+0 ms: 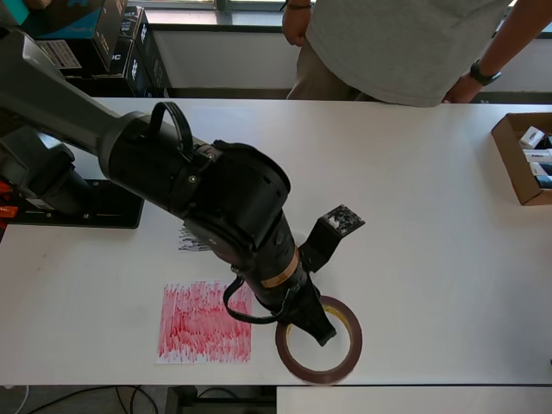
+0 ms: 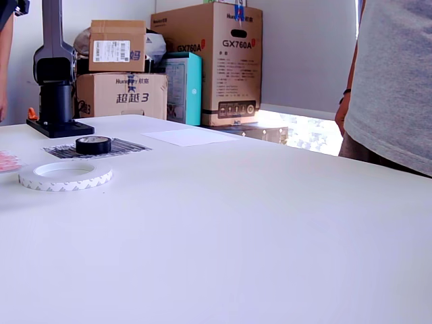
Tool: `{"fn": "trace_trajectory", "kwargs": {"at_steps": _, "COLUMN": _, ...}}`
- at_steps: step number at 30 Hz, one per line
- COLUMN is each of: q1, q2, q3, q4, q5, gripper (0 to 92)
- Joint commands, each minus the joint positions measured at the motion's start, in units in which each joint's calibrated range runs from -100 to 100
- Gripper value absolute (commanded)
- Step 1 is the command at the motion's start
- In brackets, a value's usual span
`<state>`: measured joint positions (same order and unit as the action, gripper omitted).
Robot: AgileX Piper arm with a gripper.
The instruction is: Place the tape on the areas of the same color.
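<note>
In the overhead view my gripper (image 1: 317, 330) holds the left rim of the dark-red tape (image 1: 343, 355), with one dark fingertip inside the ring. The roll is held up near the table's front edge, just right of the red scribbled area (image 1: 204, 322). My arm hides the jaws, and most of the black scribbled area (image 1: 191, 241). In the exterior view the small black tape (image 2: 93, 144) sits on the black area (image 2: 125, 146). The white tape (image 2: 65, 176) lies on bare table in front of it. The white sheet (image 2: 190, 137) lies farther back, and the red area (image 2: 7, 161) shows at the left edge.
A person (image 1: 405, 43) stands at the table's far side. An open cardboard box (image 1: 520, 164) sits at the overhead view's right edge. The arm's base (image 1: 82, 205) is bolted at the left. Stacked cartons (image 2: 209, 64) stand beyond the table in the exterior view.
</note>
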<state>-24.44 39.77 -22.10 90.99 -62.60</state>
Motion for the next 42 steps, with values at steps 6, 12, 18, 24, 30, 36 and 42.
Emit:
{"fn": "trace_trajectory", "kwargs": {"at_steps": 6, "q1": 0.3, "q2": -0.4, "q3": 7.0, "q4": -0.4, "q5": 0.5, "gripper": 13.9}}
{"fn": "trace_trajectory", "kwargs": {"at_steps": 12, "q1": -0.3, "q2": -0.5, "q3": 11.1, "q4": -1.5, "q5": 0.5, "gripper": 13.8}}
{"fn": "trace_trajectory", "kwargs": {"at_steps": 18, "q1": -0.5, "q2": -1.1, "q3": 14.9, "q4": -10.8, "q5": 0.2, "gripper": 13.8}}
{"fn": "trace_trajectory", "kwargs": {"at_steps": 24, "q1": 0.2, "q2": -12.2, "q3": 25.9, "q4": -11.5, "q5": 0.1, "gripper": 13.8}}
{"fn": "trace_trajectory", "kwargs": {"at_steps": 30, "q1": 0.9, "q2": -26.4, "q3": 45.3, "q4": -20.1, "q5": -2.5, "gripper": 14.2}}
{"fn": "trace_trajectory", "kwargs": {"at_steps": 36, "q1": 0.5, "q2": -37.3, "q3": 61.4, "q4": -28.3, "q5": -5.5, "gripper": 14.4}}
{"fn": "trace_trajectory", "kwargs": {"at_steps": 42, "q1": 0.0, "q2": -38.5, "q3": 63.2, "q4": -29.7, "q5": -5.9, "gripper": 14.4}}
